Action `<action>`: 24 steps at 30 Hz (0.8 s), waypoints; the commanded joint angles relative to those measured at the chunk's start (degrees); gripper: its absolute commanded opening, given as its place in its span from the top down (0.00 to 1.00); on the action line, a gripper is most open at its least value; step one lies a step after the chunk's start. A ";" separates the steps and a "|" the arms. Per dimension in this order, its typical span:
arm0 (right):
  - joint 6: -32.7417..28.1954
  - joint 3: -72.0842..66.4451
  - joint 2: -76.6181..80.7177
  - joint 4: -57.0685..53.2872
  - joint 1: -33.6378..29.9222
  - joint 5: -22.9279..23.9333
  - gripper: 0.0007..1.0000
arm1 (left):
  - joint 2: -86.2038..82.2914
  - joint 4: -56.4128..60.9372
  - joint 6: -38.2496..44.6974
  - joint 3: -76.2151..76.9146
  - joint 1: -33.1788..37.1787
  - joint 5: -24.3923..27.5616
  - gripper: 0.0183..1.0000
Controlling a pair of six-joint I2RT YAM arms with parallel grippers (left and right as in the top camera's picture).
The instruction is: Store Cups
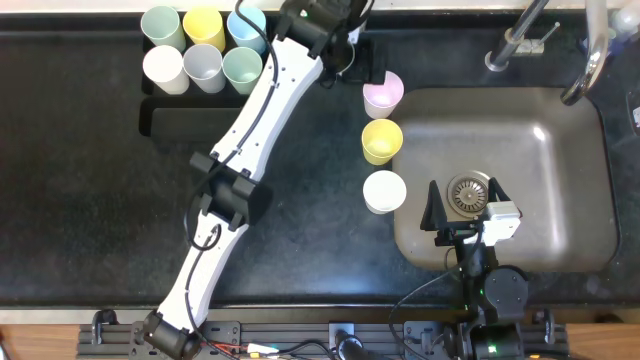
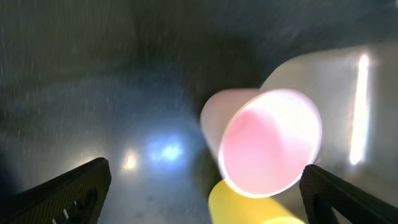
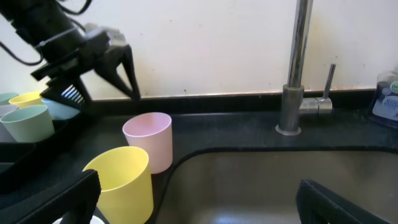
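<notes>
Three loose cups stand in a row on the counter along the sink's left rim: a pink cup (image 1: 382,93) (image 2: 267,149) (image 3: 149,140), a yellow cup (image 1: 381,140) (image 3: 121,180) and a white cup (image 1: 384,191). A black tray (image 1: 160,115) at the back left holds several pastel cups (image 1: 204,45) (image 3: 28,118). My left gripper (image 1: 348,58) (image 2: 202,199) (image 3: 115,65) hangs open above the counter just behind and left of the pink cup, holding nothing. Low over the sink near the drain, my right gripper (image 1: 463,202) (image 3: 199,214) is open and empty, facing the back wall.
The steel sink (image 1: 560,150) fills the right side, with a faucet (image 1: 520,40) (image 3: 297,74) behind it and a soap bottle (image 3: 387,99) at the far right. Dark countertop (image 1: 90,210) stretches in front of the tray.
</notes>
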 commanded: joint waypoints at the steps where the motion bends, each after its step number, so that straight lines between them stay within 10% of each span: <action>1: -0.37 -0.81 -0.48 0.31 -0.39 -0.17 0.00 | 2.54 -1.99 -0.33 1.25 0.07 -0.17 0.00; 16: -0.37 -0.81 -0.48 0.31 -0.39 -0.17 0.00 | 5.79 -1.38 -0.44 1.25 -0.57 0.76 0.02; 17: -0.37 -0.81 -0.48 0.31 -0.39 -0.17 0.00 | 5.79 -1.16 -0.39 1.25 -0.57 0.57 0.15; 19: -0.37 -0.81 -0.48 0.31 -0.39 -0.17 0.00 | 5.77 -0.52 -0.39 1.25 -0.57 0.15 0.87; 24: -0.37 -0.81 -0.48 0.31 -0.39 -0.17 0.00 | 4.37 2.21 0.37 1.40 -0.20 -0.15 0.98</action>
